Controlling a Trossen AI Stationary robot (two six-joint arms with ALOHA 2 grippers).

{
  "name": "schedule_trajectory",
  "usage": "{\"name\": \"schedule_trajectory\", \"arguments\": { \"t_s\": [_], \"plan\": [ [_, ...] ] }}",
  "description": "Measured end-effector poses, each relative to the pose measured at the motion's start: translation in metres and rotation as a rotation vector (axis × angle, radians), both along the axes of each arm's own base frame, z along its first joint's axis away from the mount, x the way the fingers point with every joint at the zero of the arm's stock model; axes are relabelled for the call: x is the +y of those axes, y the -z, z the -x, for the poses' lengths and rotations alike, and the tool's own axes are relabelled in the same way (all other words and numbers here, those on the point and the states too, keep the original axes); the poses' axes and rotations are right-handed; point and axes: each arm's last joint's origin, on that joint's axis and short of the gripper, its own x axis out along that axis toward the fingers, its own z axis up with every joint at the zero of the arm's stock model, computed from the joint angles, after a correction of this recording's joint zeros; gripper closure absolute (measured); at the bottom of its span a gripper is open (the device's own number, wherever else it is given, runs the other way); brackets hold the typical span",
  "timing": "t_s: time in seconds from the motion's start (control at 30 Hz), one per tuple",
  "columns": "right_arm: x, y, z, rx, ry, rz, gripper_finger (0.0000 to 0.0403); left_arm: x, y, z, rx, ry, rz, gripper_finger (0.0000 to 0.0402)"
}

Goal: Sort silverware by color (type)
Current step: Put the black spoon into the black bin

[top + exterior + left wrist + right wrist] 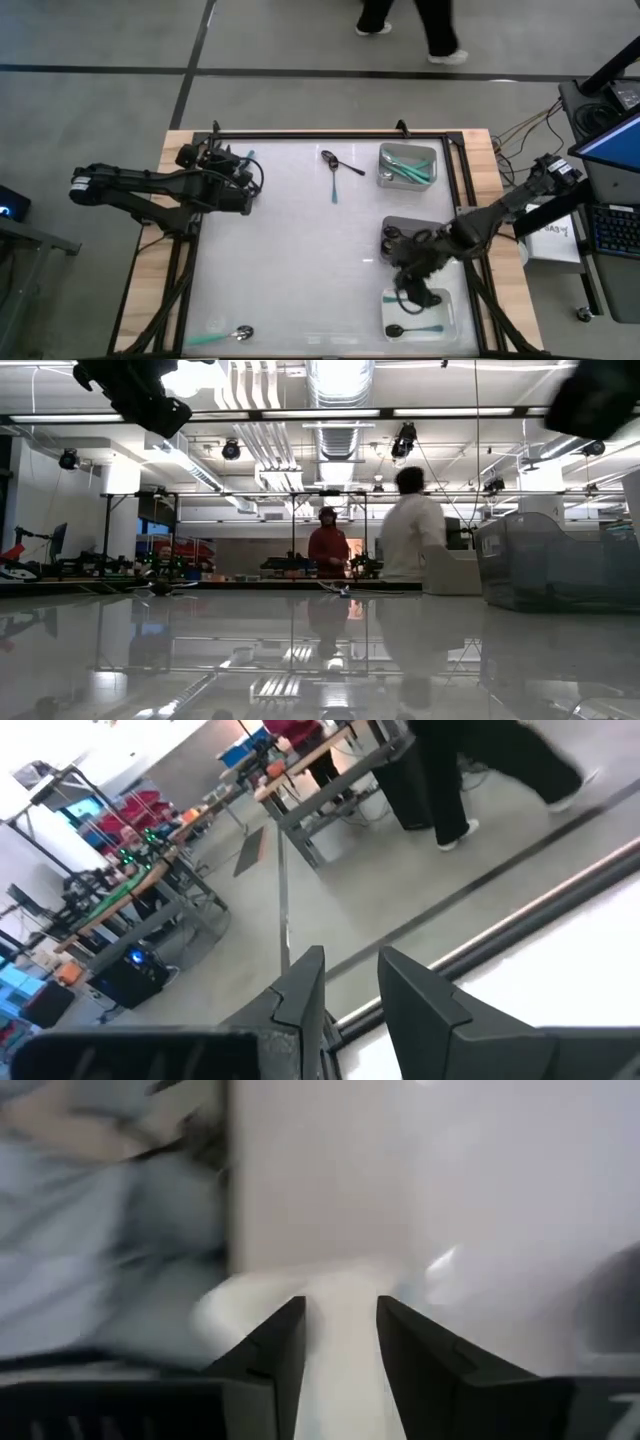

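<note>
Silverware lies scattered on a glossy white table (300, 250) framed in pale wood: a dark-bowled spoon w/ teal handle (333, 172) and a slim black spoon (348, 166) cross just left of the grey tray (408, 165), which holds several teal-handled pieces (405, 172) in a heap. Well below that tray, along the same side, a dark grey tray (392, 226) sits partly under the right arm, and just past it a white tray (450, 315) carries a black-bowled, teal-handled spoon (412, 329). A shiny metal-bowled spoon w/ teal handle (228, 336) rests far from the grey tray, near the opposite table corner. Right gripper (410, 290) hovers over the white tray's near rim, fingers (275, 1355) parted, nothing between them. Left gripper (237, 170) hangs well left of the grey tray w/ a teal-handled piece (248, 157) at its tip; its fingers (305, 990) stand a little apart in the wrist view, and they do not grip it. Beyond the table, a person in dark trousers (437, 25) crosses the grey floor; a paper bag (555, 240) stands right of the table, its printed letters unreadable
</note>
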Motion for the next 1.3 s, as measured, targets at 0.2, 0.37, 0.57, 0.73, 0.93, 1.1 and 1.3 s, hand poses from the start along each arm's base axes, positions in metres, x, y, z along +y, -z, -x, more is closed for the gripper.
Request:
{"name": "schedule_trajectory", "arguments": {
  "t_s": [0.2, 0.37, 0.57, 0.73, 0.93, 1.1, 1.3],
  "plan": [
    [-0.051, -0.024, -0.022, -0.161, 0.173, 0.486, 0.0286, 0.000, 0.001, 0.000, 0.004, 0.002, 0.018, 0.0322],
    [-0.100, -0.021, -0.044, -0.113, 0.344, 0.575, 0.0277, 0.000, 0.002, 0.000, 0.010, 0.008, 0.061, 0.0322],
    [-0.158, 0.001, -0.068, -0.038, 0.447, 0.650, 0.0270, -0.001, 0.003, 0.000, 0.013, 0.013, 0.096, 0.0322],
    [-0.202, 0.017, -0.088, 0.031, 0.377, 0.608, 0.0270, -0.001, 0.003, 0.000, 0.012, 0.013, 0.097, 0.0322],
    [-0.250, 0.031, -0.119, 0.114, 0.327, 0.600, 0.0271, -0.001, 0.003, 0.000, 0.015, 0.014, 0.098, 0.0322],
    [-0.288, 0.043, -0.141, 0.233, 0.345, 0.586, 0.0271, -0.001, 0.003, 0.000, 0.058, 0.025, 0.094, 0.0322],
    [-0.326, 0.065, -0.156, 0.357, 0.401, 0.539, 0.0271, -0.001, 0.002, 0.000, 0.084, 0.031, 0.087, 0.0322]
  ]
}}
